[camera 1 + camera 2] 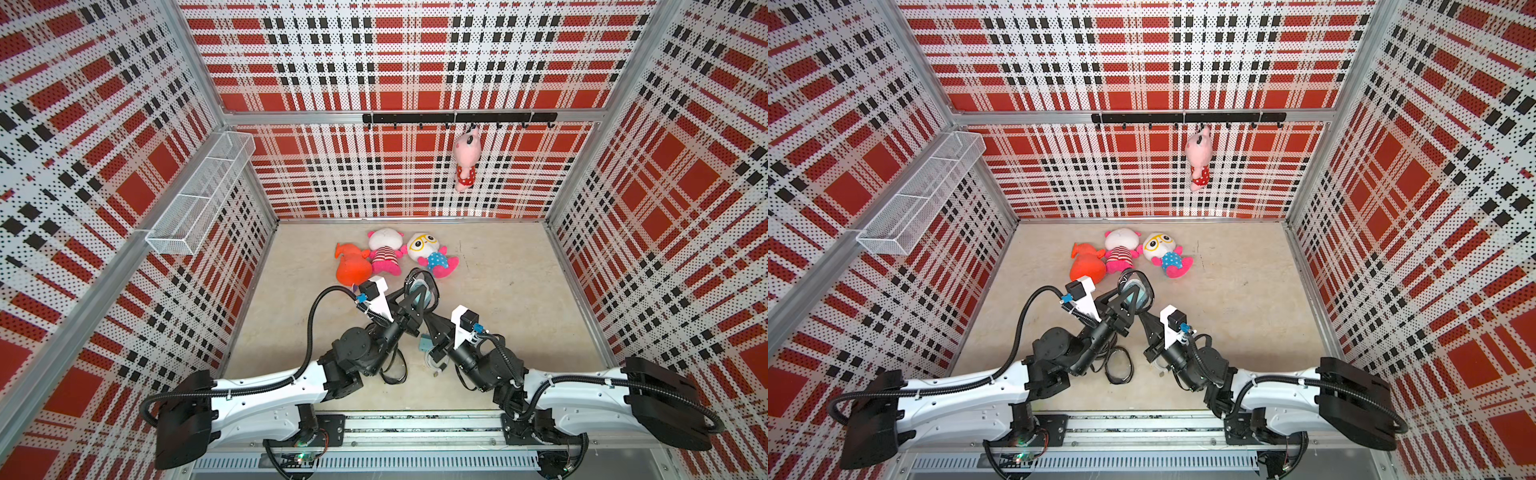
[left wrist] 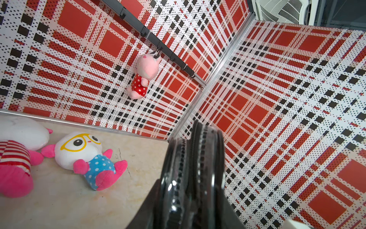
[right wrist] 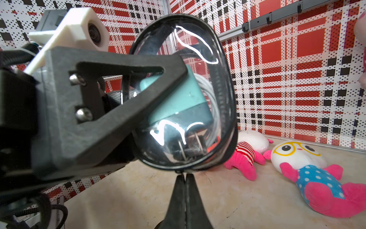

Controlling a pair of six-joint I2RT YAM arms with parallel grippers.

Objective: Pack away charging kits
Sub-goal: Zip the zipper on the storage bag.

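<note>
A black oval zip case (image 1: pixel 422 286) (image 3: pixel 223 111) with a clear window hangs above the table, my left gripper (image 1: pixel 415 300) (image 2: pixel 191 190) shut on it. Through the window I see a teal plug adapter (image 3: pixel 178 99) with metal prongs and a coiled white cable (image 3: pixel 208 89). My right gripper (image 1: pixel 427 311) (image 3: pixel 185 175) is shut, its tips touching the case's lower rim at the zip; whether they pinch anything is unclear. Another teal adapter (image 1: pixel 426 343) and a white cable (image 1: pixel 434 362) lie on the table beside the right wrist.
A second black case (image 1: pixel 392 370) lies under the left arm. Three plush toys (image 1: pixel 384 254) lie just behind the held case, and a pink one (image 1: pixel 467 158) hangs from the hook rail (image 1: pixel 415 118). A wire basket (image 1: pixel 199 195) is on the left wall.
</note>
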